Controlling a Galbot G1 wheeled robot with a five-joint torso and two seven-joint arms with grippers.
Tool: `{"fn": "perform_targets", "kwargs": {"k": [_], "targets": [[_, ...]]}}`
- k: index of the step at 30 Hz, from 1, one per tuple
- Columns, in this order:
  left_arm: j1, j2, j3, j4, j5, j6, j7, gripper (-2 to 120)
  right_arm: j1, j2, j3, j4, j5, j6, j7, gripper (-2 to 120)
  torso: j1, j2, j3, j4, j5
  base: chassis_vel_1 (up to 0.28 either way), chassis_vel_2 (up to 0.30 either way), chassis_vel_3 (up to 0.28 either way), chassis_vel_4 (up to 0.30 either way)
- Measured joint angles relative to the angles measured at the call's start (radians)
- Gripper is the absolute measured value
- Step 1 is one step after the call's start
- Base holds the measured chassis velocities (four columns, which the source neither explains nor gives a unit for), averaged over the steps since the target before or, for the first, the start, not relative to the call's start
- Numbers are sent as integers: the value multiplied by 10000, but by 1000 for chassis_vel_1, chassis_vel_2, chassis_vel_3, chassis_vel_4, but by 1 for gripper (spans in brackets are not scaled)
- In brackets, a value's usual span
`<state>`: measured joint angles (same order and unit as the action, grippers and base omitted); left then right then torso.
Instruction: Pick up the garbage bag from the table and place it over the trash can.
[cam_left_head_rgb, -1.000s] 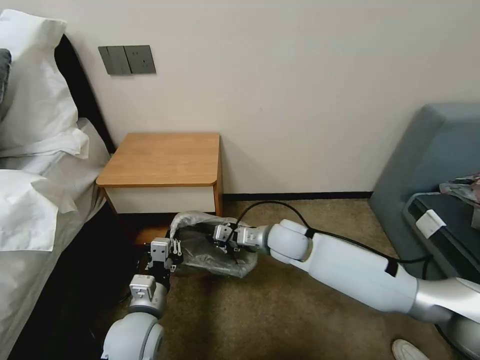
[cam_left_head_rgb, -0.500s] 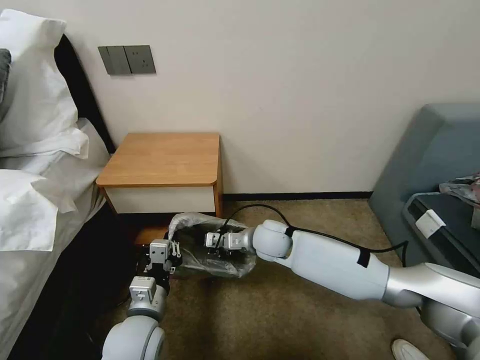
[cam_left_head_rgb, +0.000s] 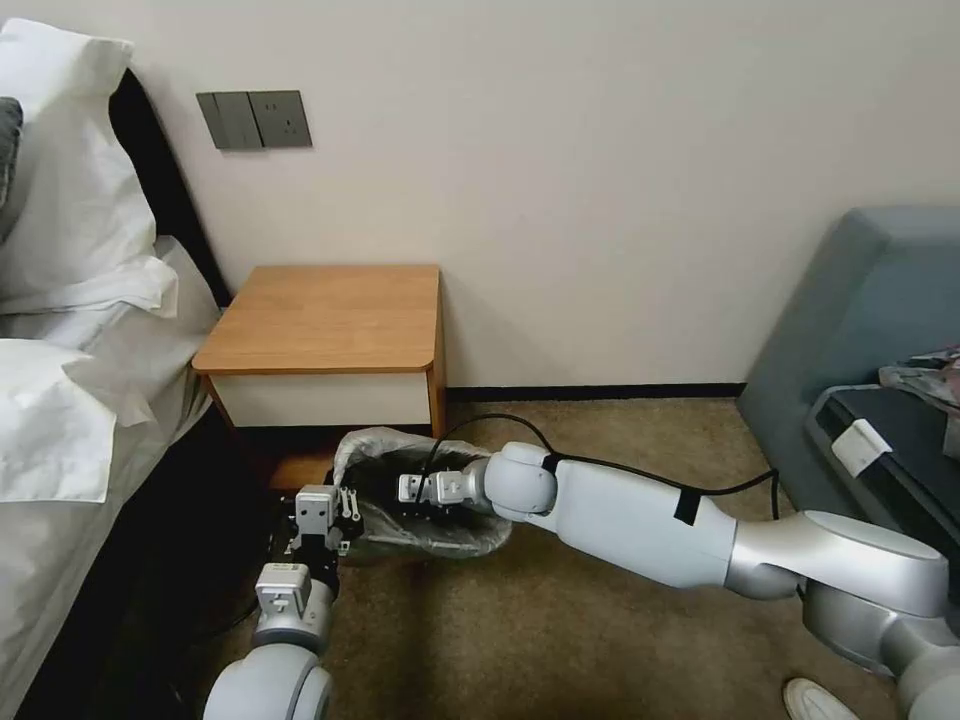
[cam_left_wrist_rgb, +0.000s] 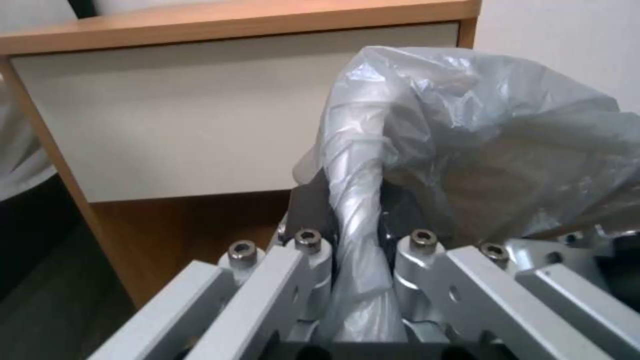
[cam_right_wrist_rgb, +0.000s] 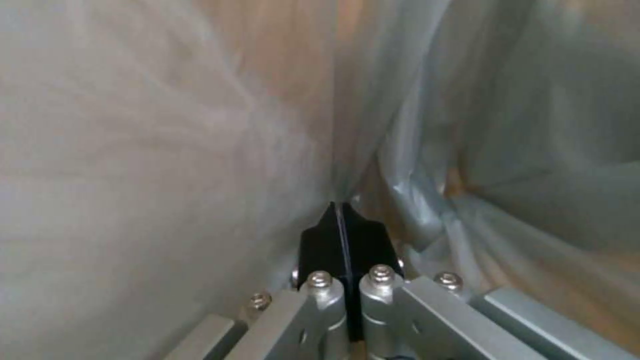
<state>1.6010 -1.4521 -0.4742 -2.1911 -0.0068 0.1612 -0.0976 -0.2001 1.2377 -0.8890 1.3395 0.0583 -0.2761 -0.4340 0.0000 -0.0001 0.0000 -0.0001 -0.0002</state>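
The garbage bag (cam_left_head_rgb: 440, 520), thin grey translucent film, hangs open above the carpet just in front of the table (cam_left_head_rgb: 330, 320). My left gripper (cam_left_head_rgb: 335, 505) is at the bag's left edge. In the left wrist view it (cam_left_wrist_rgb: 357, 220) is shut on a twisted strand of the bag (cam_left_wrist_rgb: 467, 125). My right gripper (cam_left_head_rgb: 400, 492) reaches in from the right, inside the bag's mouth. Its black pads (cam_right_wrist_rgb: 327, 240) are pressed together where the film (cam_right_wrist_rgb: 167, 125) gathers to a pleat. The trash can is hidden by the film.
A bed with white pillows (cam_left_head_rgb: 70, 300) lies to the left, close to my left arm. A grey-blue sofa (cam_left_head_rgb: 860, 300) with a patterned cloth bundle (cam_left_head_rgb: 925, 375) stands at the right. Open carpet (cam_left_head_rgb: 560, 640) lies in front. A white shoe (cam_left_head_rgb: 820, 700) sits at the lower right.
My right arm has moved left, carrying its gripper further into the bag. The bag has sunk lower and flatter. My left gripper has shifted slightly, still holding the film.
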Motion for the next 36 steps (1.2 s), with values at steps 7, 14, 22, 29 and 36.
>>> {"fn": "perform_targets", "kwargs": {"k": [7,14,22,29,36], "targets": [[164,-206,-18,-81,5,3,-22,5,-35,465,-11,-399,-93,87,0,0,0,0,0,3,2,0,0,0,0],[115,-278,-116,-46,-15,-1,-44,5,-81,310,-48,-123,-79,129,2,0,0,0,0,0,1,0,0,0,0],[-1,-278,-258,171,-228,56,-208,5,-199,-426,293,1001,227,265,29,0,0,1,0,1,3,0,0,0,0],[-122,-122,-294,221,-799,380,-496,5,-811,-1393,1281,2277,570,552,46,0,-1,2,0,1,2,0,0,0,0],[-323,5,-317,226,-1610,960,-886,5,-2528,-2477,3193,3925,1239,667,442,0,0,2,0,1,8,0,0,0,0]]}}
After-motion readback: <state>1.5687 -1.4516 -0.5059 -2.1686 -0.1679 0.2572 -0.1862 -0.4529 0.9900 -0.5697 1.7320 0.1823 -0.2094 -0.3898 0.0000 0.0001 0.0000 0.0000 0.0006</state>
